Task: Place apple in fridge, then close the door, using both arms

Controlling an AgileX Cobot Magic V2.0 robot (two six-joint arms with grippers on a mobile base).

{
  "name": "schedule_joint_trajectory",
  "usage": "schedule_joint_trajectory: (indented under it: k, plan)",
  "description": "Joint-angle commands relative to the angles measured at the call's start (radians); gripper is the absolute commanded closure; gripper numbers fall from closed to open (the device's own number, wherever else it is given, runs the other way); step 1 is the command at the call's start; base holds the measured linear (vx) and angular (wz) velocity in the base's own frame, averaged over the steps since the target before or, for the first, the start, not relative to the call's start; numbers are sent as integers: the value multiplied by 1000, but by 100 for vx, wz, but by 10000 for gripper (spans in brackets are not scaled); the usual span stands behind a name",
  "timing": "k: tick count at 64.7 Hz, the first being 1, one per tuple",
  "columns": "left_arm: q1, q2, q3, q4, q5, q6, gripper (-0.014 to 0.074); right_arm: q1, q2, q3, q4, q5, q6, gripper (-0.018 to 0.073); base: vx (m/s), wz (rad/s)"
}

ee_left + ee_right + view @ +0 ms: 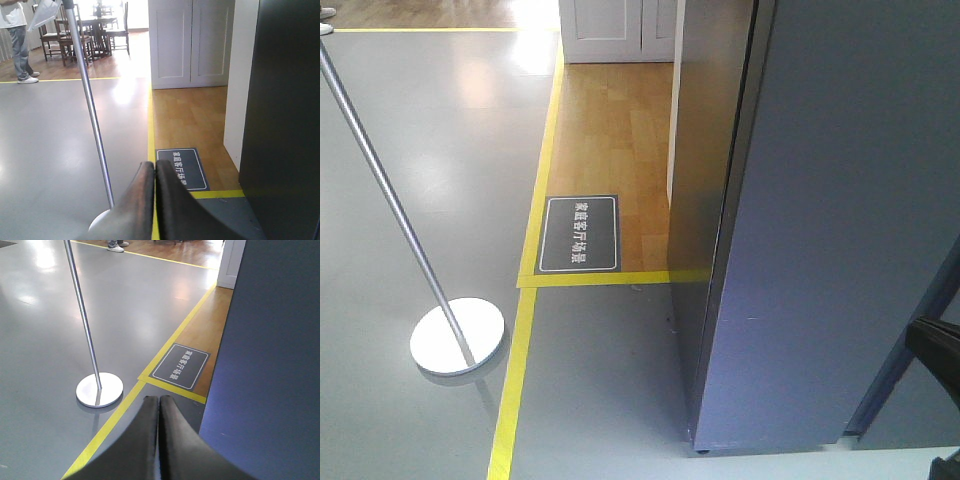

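Fridge [720,200] bulk fills the right side of the front-facing view, its dark grey side running from far to near, with the door [840,220] as a broad smooth grey panel in front of it, closest to the camera. No white interior shows along their shared edge, so whether the door sits fully shut against the body I cannot tell. To the left lies a grey floor crossed by a yellow tape line [525,330], and beyond the tape is a patch of wooden flooring bearing a dark floor sign [579,234] with white characters. A stanchion [456,335] with a round white base stands near left, its metal pole leaning up toward the far left. The apple appears in none of the views.

From the left wrist, the left gripper [154,167] shows at the bottom centre with its two dark fingers pressed together and nothing between them. The fridge's black side stands at the right, white cabinet doors [191,42] stand far behind, and a dining table with chairs [85,30] is far left.

From the right wrist, the right gripper [158,402] is likewise clenched, fingers touching, empty. The grey door fills the right, just beside the gripper, and the stanchion stands to the left.
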Motion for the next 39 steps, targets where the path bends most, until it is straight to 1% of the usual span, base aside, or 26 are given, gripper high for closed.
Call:
schedule_joint_trajectory:
  k: [1, 6, 9, 13, 16, 22, 26, 31, 36, 39]
  plan:
    - [-4, -15, -16, 1, -68, -7, 602, -2, 5, -26, 37, -32, -7, 562, 0, 0]
    - [-4, -15, -16, 1, -68, -6, 602, -2, 3, -26, 13, -31, 9, 562, 0, 0]
    - [-4, -15, -16, 1, -68, -6, 602, -2, -4, -25, -26, -31, 29, 562, 0, 0]
    - [-4, -15, -16, 1, -68, -6, 602, -2, -17, -25, -92, -33, 92, 562, 0, 0]
    - [-4, -15, -16, 1, -68, -6, 602, -2, -29, -25, -161, -34, 150, 562, 0, 0]
    - [-4, -15, -16, 1, -68, -6, 602, -2, -58, -22, -280, -63, 294, 562, 0, 0]
    - [-4, -15, -16, 1, -68, -6, 602, -2, -80, -1, -336, -119, 378, 562, 0, 0]
    - [-4, -15, -16, 1, -68, -6, 602, -2, -116, 46, -384, -232, 477, 562, 0, 0]
    - [-4, -15, -16, 1, -68, -6, 602, -2, -157, 107, -429, -350, 611, 562, 0, 0]
    - [-4, -15, -16, 1, -68, -6, 602, -2, -184, 154, -478, -398, 705, 562, 0, 0]
